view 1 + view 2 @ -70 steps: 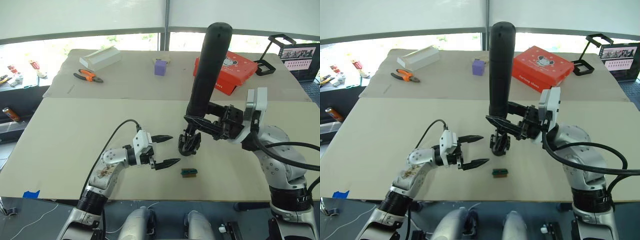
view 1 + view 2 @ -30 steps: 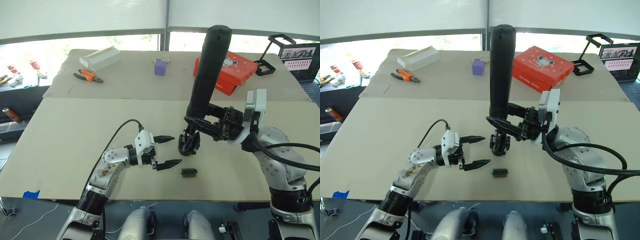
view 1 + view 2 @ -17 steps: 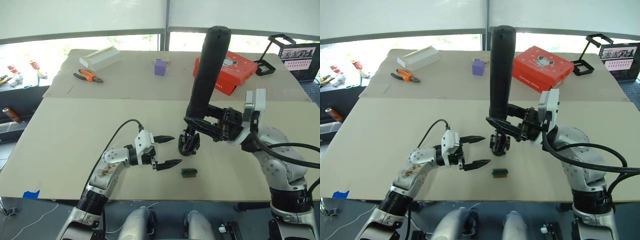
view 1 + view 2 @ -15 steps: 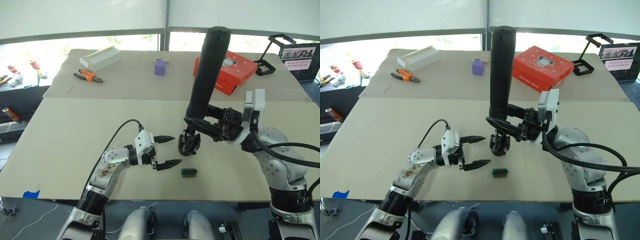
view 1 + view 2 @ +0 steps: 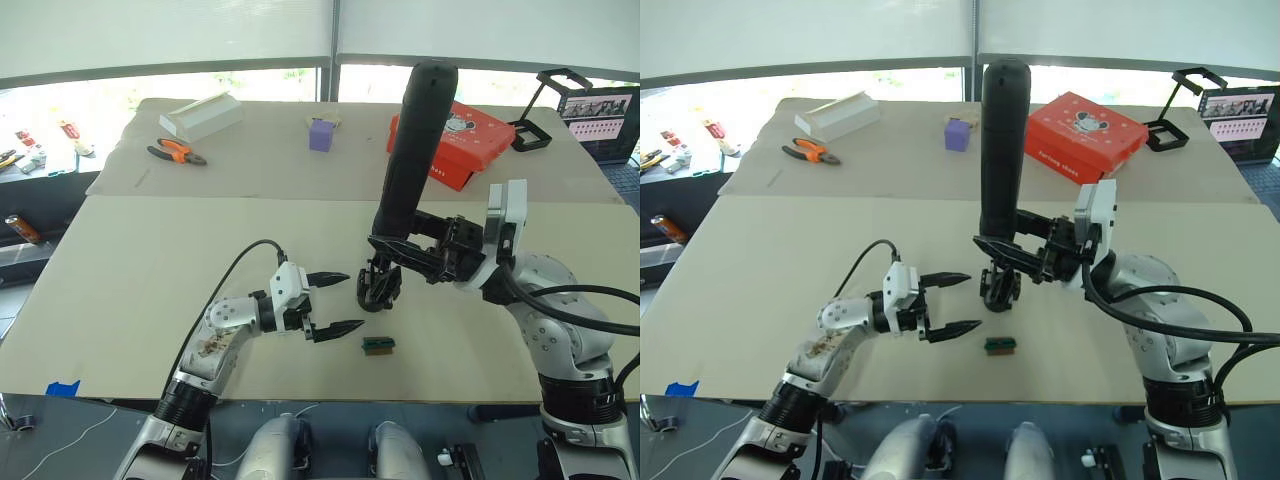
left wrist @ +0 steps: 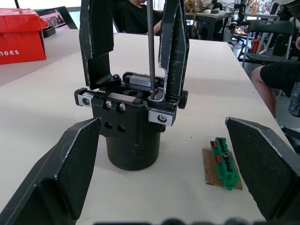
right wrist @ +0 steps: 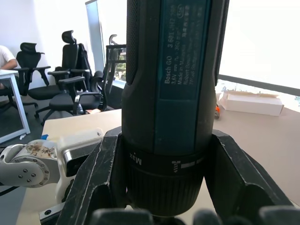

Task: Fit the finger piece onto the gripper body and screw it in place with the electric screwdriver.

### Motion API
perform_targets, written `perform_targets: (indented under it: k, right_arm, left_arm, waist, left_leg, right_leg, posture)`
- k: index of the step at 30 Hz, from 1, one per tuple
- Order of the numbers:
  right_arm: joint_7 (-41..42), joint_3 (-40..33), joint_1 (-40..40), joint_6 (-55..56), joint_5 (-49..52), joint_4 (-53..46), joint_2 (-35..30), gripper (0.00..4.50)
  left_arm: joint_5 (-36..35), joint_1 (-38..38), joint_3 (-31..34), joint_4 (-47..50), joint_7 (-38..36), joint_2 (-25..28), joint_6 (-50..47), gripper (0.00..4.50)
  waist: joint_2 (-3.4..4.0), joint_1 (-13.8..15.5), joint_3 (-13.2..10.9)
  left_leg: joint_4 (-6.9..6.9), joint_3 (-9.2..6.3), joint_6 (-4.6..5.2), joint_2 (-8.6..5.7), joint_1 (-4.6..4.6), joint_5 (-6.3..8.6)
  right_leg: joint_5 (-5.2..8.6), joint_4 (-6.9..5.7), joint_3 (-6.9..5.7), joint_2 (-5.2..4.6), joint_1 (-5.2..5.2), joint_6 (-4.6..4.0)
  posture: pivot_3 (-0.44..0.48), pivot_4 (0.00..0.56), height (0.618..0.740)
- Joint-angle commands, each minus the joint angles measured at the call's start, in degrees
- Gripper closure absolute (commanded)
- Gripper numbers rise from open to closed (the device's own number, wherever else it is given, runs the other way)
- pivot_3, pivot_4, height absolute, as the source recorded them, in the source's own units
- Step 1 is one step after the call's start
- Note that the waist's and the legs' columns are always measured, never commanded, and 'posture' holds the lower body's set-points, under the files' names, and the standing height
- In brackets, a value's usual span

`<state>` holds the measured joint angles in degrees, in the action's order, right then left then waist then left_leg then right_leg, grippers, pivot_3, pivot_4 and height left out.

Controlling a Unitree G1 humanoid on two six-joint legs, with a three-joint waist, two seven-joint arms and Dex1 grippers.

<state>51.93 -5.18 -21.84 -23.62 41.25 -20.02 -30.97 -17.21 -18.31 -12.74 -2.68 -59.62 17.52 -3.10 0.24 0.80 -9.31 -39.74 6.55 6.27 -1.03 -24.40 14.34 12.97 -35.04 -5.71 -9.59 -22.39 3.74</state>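
The gripper body (image 5: 380,286) stands on the table with two black pointed fingers rising from it. The finger piece (image 6: 172,47) is the one with the metal bit (image 6: 150,47) at its foot. My right gripper (image 5: 392,247) is shut on the electric screwdriver (image 5: 410,150). It holds the tool nearly upright over the body, bit pointing down into it. In the right wrist view its fingers (image 7: 101,187) clasp the screwdriver's collar (image 7: 164,178). Just left of the body my left gripper (image 5: 351,299) is open, holding nothing, with its fingers (image 6: 70,173) framing the body.
A small green-brown block (image 5: 378,345) lies in front of the gripper body. At the back of the table (image 5: 150,260) are orange pliers (image 5: 175,152), a white box (image 5: 200,115), a purple block (image 5: 320,133) and a red box (image 5: 455,145).
The screwdriver's top sits slightly lower and a little further left than before. The left gripper stays open in the same place.
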Motion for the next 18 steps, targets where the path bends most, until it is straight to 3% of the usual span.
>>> perform_targets:
  k: [1, 18]
  right_arm:
    - [0.4, -1.0, -0.7, 1.8, 0.0, -1.2, 0.1, 2.56]
    - [0.2, -1.3, -0.9, 1.2, 0.5, -2.2, -0.2, 2.56]
  left_arm:
    - [1.3, -0.8, -1.0, -0.8, 0.4, -0.6, 1.4, 0.00]
    - [7.0, -11.0, -3.3, -15.9, 3.0, -8.9, 4.6, 0.00]
  waist:
    - [0.00, 0.0, 0.0]
    - [-0.02, 0.2, 0.0]
  left_leg:
    - [0.00, 0.00, 0.00, 0.00, 0.00, 0.00]
    - [-0.01, 0.00, 0.04, -0.01, -0.04, 0.01]
  right_leg:
    - [0.00, 0.00, 0.00, 0.00, 0.00, 0.00]
    - [-0.01, 0.01, -0.01, -0.03, 0.01, 0.01]
  posture:
    - [0.000, 0.150, 0.740]
    - [0.000, 0.150, 0.740]
